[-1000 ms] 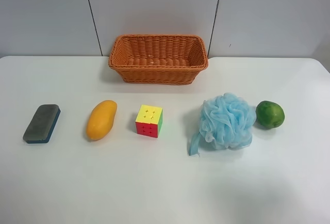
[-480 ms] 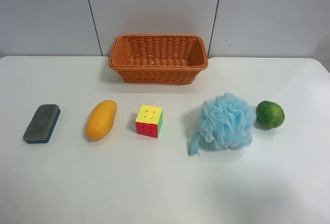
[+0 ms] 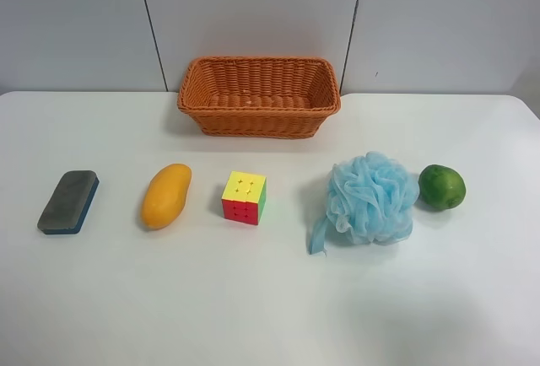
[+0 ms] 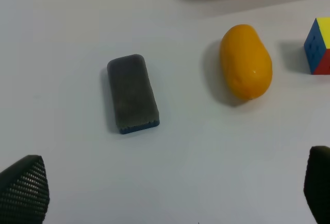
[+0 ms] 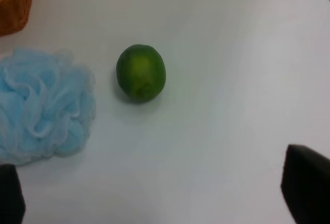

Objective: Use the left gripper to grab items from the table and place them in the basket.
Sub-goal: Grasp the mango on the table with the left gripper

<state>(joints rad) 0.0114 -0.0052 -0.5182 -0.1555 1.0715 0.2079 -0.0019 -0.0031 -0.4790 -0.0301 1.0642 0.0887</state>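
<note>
The left gripper [image 4: 170, 195] faced the worktop [image 3: 253, 298] with its fingers [image 4: 23, 190] spread wide apart, gripping nothing. The eraser [image 4: 132, 93] and the mango [image 4: 246, 61] lay beyond it. The right gripper [image 5: 157, 195] was likewise spread, near the green fruit [image 5: 141, 73] and the blue puff [image 5: 44, 105]. In the row, the eraser lay at the far left, then the mango, the puzzle cube [image 3: 244, 197], the blue puff and the green fruit. The basket [image 3: 259, 117] stood beyond the row, apart from it.
</note>
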